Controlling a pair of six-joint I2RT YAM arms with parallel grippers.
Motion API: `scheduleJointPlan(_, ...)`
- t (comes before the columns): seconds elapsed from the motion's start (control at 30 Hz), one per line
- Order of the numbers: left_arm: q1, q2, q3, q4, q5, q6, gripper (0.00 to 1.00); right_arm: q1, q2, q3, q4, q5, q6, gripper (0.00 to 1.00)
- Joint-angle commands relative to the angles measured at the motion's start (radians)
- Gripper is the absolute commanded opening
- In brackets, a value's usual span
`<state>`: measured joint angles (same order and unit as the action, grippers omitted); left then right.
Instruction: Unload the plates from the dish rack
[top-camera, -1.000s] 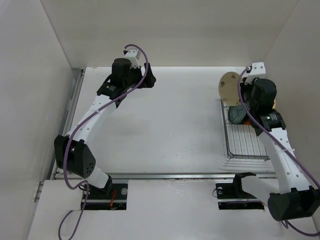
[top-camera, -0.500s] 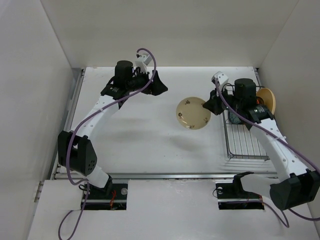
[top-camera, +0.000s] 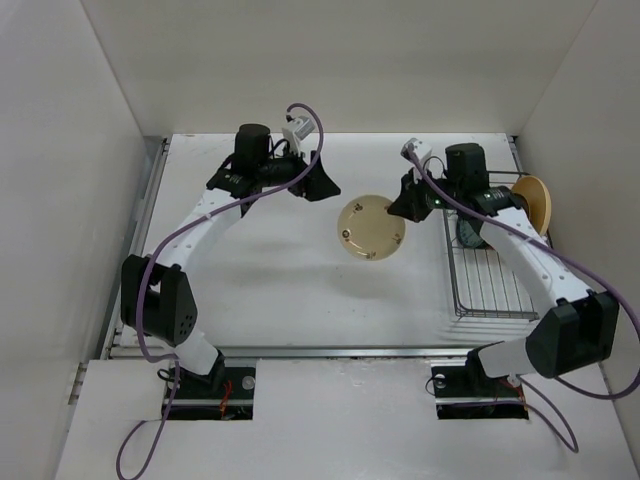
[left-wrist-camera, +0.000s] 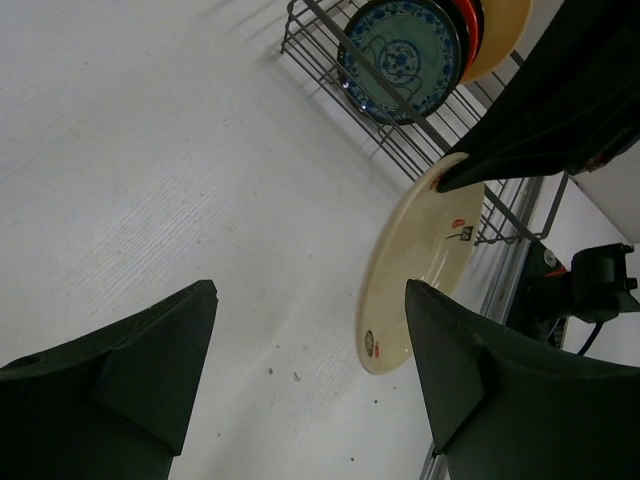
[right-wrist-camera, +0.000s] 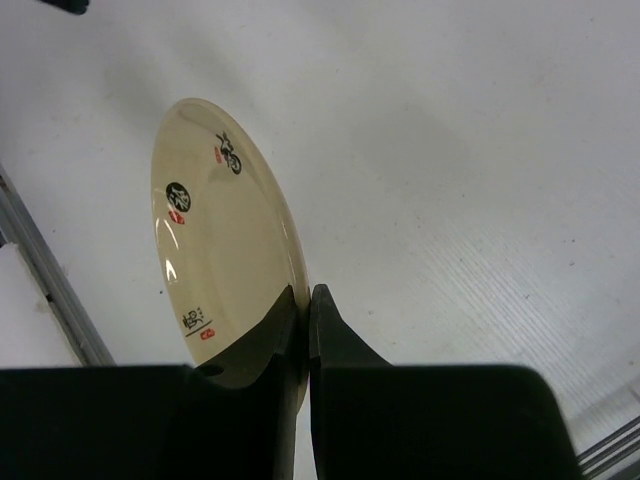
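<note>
My right gripper (top-camera: 400, 208) is shut on the rim of a cream plate with small marks (top-camera: 370, 228), held above the table left of the dish rack (top-camera: 485, 285). The plate also shows in the right wrist view (right-wrist-camera: 215, 240), pinched between the jaws (right-wrist-camera: 305, 300), and in the left wrist view (left-wrist-camera: 415, 265). My left gripper (top-camera: 322, 186) is open and empty, just left of the plate; its fingers (left-wrist-camera: 140, 360) frame the plate's lower edge. In the rack stand a teal-blue patterned plate (left-wrist-camera: 400, 55), an orange one and a larger tan plate (top-camera: 535, 200).
White walls enclose the table on the left, back and right. A metal rail runs along the table's left edge (top-camera: 140, 230). The silver wire rack stands at the right side near the right wall.
My right gripper has carried the cream plate from the rack leftward over the table. My left gripper has moved right toward it.
</note>
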<state>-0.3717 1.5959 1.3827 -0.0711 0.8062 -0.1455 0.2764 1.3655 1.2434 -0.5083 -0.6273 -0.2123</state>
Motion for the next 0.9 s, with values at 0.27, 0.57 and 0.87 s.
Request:
scheduleJointPlan(0.27, -0.001, -0.083, -0.016, 0.034, -0.102, 0.027, 0.73, 0.007, 0.346, 0.231, 0.042, -0.02, 0.05, 0.0)
scheduleJointPlan(0.57, -0.001, -0.094, -0.007, 0.005, -0.26, 0.027, 0.75, 0.007, 0.498, 0.292, 0.019, 0.024, 0.09, 0.0)
scheduleJointPlan(0.87, -0.001, -0.103, 0.003, -0.015, -0.358, 0.018, 0.85, 0.007, 0.592, 0.326, -0.019, 0.119, 0.12, 0.0)
